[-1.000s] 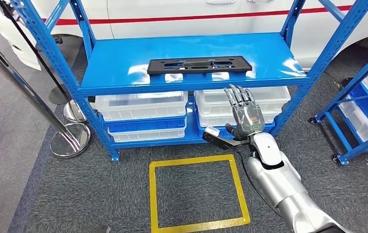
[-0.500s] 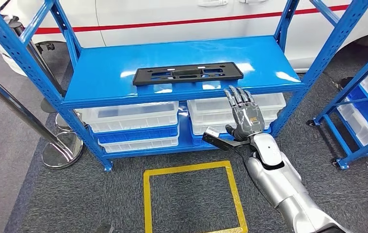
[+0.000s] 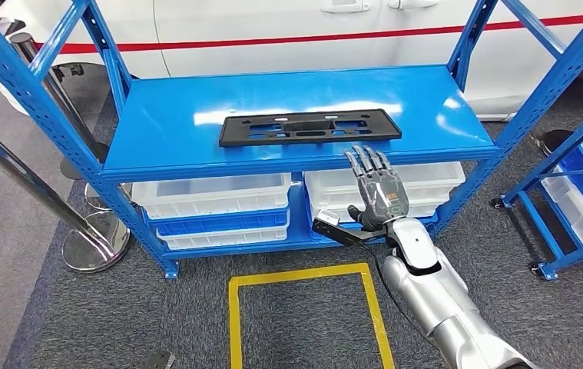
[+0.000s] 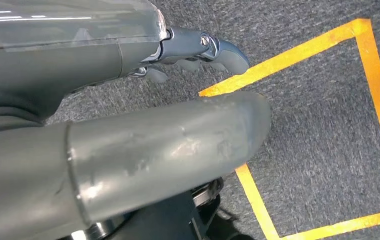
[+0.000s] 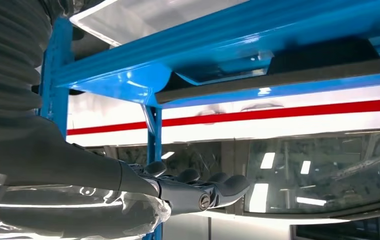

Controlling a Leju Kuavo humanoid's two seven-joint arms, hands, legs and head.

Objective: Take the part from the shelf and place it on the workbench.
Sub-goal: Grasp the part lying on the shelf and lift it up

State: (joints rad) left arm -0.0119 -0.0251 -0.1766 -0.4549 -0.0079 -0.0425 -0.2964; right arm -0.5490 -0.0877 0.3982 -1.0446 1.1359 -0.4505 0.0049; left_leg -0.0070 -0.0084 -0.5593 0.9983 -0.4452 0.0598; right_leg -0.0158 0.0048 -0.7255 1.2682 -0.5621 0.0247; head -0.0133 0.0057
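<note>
Lying flat on blue shelf (image 3: 165,127): black part (image 3: 309,126); right hand (image 3: 378,189) spread wide, empty, just in front of shelf edge; white bins (image 3: 211,196) underneath.

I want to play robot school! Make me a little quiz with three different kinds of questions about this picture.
1. True or false: the flat black plastic part lies on the top blue metal shelf.
2. What does the robot's right hand hold? A) the black part B) a clear bin C) nothing
3. Fill in: the tape square on the grey carpet is coloured ____.

Key: 1 true. 2 C, its fingers are spread apart at the shelf's front edge. 3 yellow.
</note>
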